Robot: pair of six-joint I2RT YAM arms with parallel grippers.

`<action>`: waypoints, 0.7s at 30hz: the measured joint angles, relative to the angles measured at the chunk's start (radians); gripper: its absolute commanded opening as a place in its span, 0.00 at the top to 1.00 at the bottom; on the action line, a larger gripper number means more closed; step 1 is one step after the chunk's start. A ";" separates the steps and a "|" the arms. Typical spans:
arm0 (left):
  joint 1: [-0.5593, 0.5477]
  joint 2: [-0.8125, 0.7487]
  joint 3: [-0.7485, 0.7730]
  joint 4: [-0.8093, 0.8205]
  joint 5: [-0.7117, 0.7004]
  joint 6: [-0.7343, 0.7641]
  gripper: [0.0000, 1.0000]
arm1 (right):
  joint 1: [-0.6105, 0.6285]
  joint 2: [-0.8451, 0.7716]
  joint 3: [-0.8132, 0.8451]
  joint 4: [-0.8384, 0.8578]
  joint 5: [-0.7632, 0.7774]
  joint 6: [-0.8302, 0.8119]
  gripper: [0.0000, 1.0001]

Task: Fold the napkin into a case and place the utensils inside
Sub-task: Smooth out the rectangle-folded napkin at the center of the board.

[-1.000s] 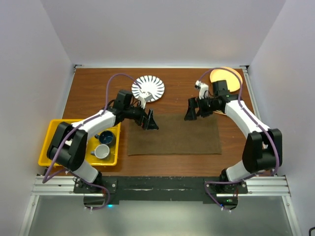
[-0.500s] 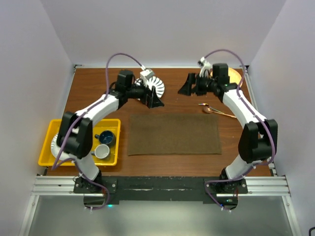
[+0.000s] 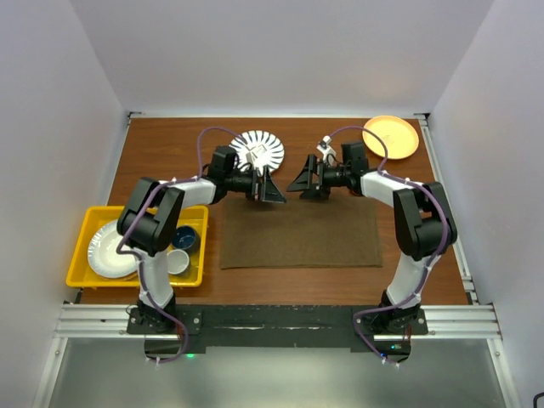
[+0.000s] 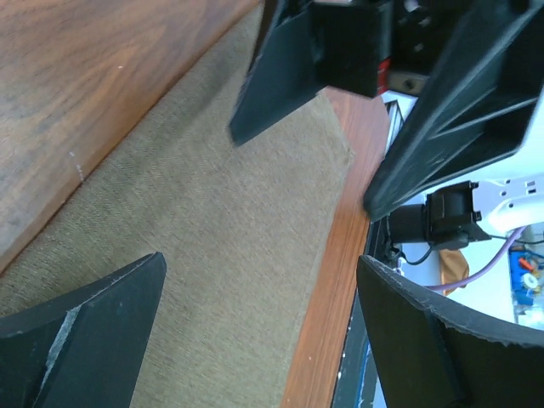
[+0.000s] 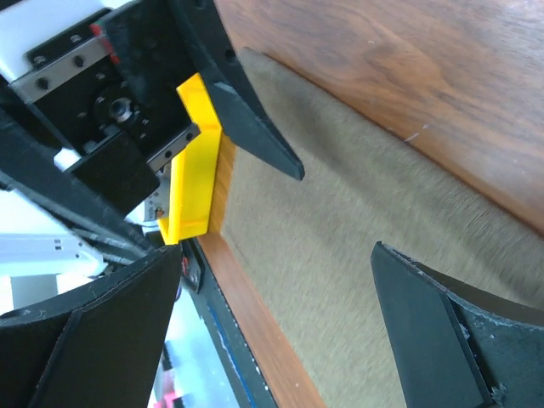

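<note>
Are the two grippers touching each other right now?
Apart. The top external view shows a clear gap between the left gripper and the right gripper, both open by the far edge of the napkin.

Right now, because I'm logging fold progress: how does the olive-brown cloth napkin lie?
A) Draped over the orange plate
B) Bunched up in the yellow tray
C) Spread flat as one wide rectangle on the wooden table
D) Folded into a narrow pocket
C: the olive-brown cloth napkin lies open and flat as a single wide rectangle on the wooden table, with no fold made yet.
</note>
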 measured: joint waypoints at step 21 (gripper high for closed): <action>0.073 0.119 0.017 -0.061 0.076 0.103 0.00 | 0.015 0.135 -0.094 0.179 -0.061 0.012 0.02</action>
